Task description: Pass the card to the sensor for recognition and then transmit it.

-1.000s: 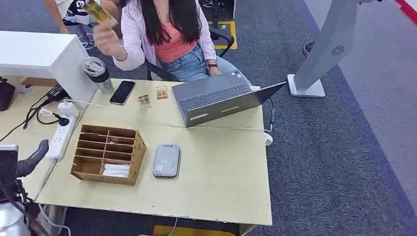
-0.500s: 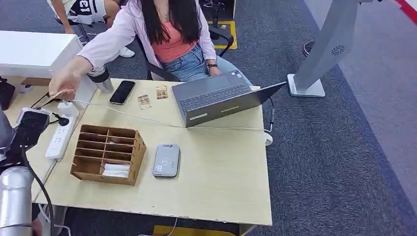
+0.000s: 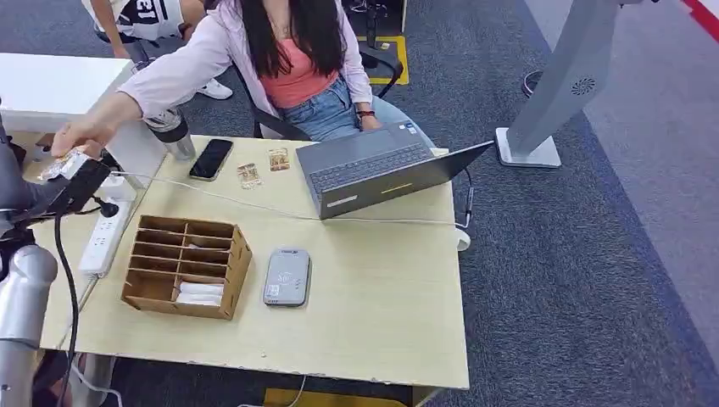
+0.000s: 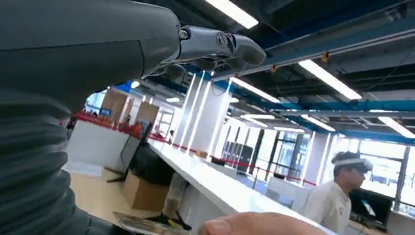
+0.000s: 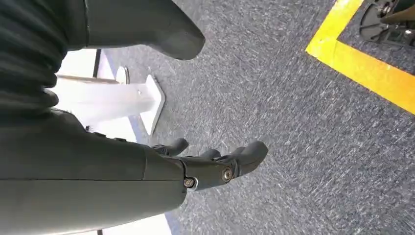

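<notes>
The person's hand [image 3: 80,136] reaches out across the counter's [image 3: 381,297] far left corner and holds the card [image 3: 64,164] right at the robot's raised left hand [image 3: 72,188], evidently to give it over so the robot can carry it to the sensor [image 3: 287,276]. In the left wrist view the card's edge [image 4: 147,225] lies low by the thumb while the fingers [image 4: 220,46] arch apart above it, not closed, so I'd judge the left hand has not gripped the card yet. The right hand [image 5: 215,164] hangs over the carpet, fingers loosely spread, holding nothing. The sensor lies flat beside the wooden organizer [image 3: 186,264], within easy reach. I count one sensor, one organizer, one laptop [image 3: 381,170], one phone [image 3: 211,158], and two small cards [image 3: 263,167] left near the phone.
</notes>
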{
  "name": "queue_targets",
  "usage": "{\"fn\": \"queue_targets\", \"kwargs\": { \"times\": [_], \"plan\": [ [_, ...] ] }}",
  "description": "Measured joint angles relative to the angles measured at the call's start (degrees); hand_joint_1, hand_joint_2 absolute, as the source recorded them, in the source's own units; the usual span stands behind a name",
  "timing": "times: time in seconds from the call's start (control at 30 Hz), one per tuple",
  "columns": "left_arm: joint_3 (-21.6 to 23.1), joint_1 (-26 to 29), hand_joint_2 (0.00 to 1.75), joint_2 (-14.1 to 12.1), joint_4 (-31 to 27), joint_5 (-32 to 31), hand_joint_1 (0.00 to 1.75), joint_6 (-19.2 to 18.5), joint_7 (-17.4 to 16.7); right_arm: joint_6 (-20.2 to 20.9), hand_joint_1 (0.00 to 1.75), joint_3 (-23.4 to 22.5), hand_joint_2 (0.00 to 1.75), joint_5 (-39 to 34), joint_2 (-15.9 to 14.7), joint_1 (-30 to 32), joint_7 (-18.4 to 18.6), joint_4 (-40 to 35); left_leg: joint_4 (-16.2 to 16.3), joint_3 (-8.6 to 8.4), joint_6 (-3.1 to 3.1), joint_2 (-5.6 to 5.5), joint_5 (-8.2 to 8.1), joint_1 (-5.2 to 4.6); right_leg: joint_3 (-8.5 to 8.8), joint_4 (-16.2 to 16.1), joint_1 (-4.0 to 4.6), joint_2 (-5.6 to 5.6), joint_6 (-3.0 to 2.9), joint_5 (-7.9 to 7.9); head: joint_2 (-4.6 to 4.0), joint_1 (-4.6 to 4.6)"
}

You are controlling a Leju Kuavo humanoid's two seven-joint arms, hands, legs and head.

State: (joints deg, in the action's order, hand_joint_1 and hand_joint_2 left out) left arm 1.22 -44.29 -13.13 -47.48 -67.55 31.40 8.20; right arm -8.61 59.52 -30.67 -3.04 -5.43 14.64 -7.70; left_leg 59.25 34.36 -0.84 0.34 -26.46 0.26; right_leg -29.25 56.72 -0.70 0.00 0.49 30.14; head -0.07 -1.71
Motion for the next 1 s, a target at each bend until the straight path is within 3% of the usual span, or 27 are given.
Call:
{"fn": "queue_targets", "kwargs": {
  "times": [0.1,0.23,0.27,0.3,1.0],
  "plan": [
    [0.9,-1.5,1.75,-0.6,2.3,-3.4,0.00,2.6,-1.0,0.2,0.00,0.6,1.75,0.0,-0.1,0.0,0.0,0.0,0.0,0.00,0.00,0.00,0.00,0.00,0.00,0.0,0.00,0.00,0.00,0.00,0.00,0.00],
    [1.6,-2.0,1.75,-1.0,3.7,-4.2,0.00,3.3,-1.1,0.3,0.00,1.2,1.75,0.0,-0.2,-0.1,0.0,0.0,0.0,0.00,0.00,0.00,0.00,0.00,0.00,0.0,0.00,0.00,0.00,0.00,0.00,0.00],
    [1.6,-2.0,1.75,-1.1,4.1,-4.3,0.19,3.3,-1.1,0.3,0.00,1.3,1.75,0.0,-0.2,-0.1,0.0,0.0,0.0,0.00,0.00,0.00,0.00,0.00,-0.01,0.0,0.00,0.00,0.00,0.00,0.00,0.02],
    [1.7,-2.1,1.75,-1.1,4.4,-4.2,1.75,3.4,-1.1,0.3,0.00,1.3,1.75,0.0,-0.2,-0.1,0.0,0.0,0.0,0.00,0.00,0.00,0.00,0.00,-0.01,0.0,0.00,0.00,0.00,0.00,0.00,0.00],
    [2.2,-2.1,1.75,-1.2,6.8,-4.1,1.75,3.9,0.1,0.2,0.00,1.5,1.75,-0.6,-0.4,-0.1,-0.3,0.0,0.0,0.01,0.00,-0.01,0.00,0.00,0.00,0.0,0.00,-0.01,0.00,0.00,0.00,0.02]
  ]
}}
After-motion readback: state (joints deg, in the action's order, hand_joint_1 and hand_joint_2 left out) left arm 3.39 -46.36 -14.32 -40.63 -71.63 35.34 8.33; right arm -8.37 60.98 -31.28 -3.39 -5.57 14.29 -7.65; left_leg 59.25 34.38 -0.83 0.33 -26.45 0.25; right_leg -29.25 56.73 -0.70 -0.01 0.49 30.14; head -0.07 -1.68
